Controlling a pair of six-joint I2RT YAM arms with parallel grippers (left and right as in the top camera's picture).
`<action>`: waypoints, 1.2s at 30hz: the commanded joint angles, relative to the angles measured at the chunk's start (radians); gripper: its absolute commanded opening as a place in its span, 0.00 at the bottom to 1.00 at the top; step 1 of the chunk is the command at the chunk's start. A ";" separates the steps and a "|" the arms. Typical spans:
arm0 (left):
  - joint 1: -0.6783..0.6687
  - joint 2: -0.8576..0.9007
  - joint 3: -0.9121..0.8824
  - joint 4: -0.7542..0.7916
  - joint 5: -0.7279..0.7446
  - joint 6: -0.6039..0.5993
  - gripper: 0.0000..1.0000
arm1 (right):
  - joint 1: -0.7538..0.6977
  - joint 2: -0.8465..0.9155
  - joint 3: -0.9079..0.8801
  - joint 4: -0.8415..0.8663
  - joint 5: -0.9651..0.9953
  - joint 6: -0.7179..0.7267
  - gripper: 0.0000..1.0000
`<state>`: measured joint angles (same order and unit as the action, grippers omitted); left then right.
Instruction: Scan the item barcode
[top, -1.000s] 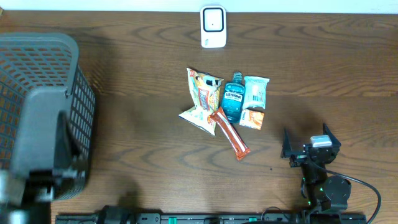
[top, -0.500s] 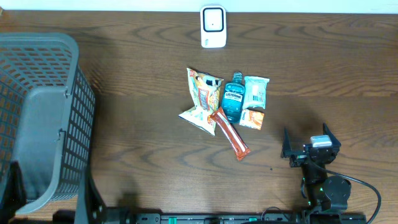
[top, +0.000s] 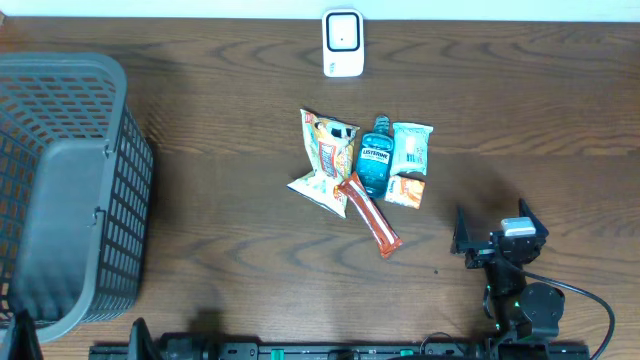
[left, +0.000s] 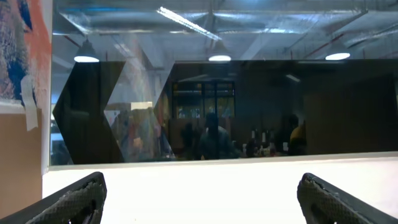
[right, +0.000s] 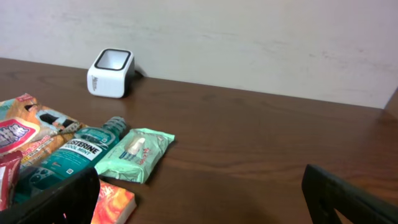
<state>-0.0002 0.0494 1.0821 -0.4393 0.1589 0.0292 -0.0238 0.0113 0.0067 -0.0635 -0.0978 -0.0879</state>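
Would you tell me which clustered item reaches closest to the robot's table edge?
The long orange-red snack bar: it lies diagonally, its lower end sticking out of the cluster beyond the Listerine bottle and small orange packet.

Overhead: straight down on the table (top: 220, 170). Right wrist: low and level, sharing the scanner (right: 111, 73) with overhead. Left wrist: faces a window (left: 249, 106).

White scanner (top: 342, 43) upright at the far edge; teal mouthwash bottle (top: 375, 168) flat mid-table between snack bag (top: 325, 158) and green pack (top: 411, 148).
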 joint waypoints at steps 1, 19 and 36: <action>0.006 -0.038 0.000 0.003 0.013 -0.003 0.98 | 0.003 -0.005 -0.001 -0.004 -0.009 0.107 0.99; 0.005 -0.002 0.012 0.212 -0.228 0.074 0.98 | 0.005 -0.005 -0.001 0.018 -0.503 0.970 0.99; 0.005 0.011 -0.008 0.296 -0.274 0.051 0.98 | 0.005 -0.005 -0.001 -0.001 -0.737 0.789 0.99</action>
<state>-0.0002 0.0998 1.0866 -0.1520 -0.1219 0.0837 -0.0235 0.0113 0.0067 -0.0563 -0.7727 0.7586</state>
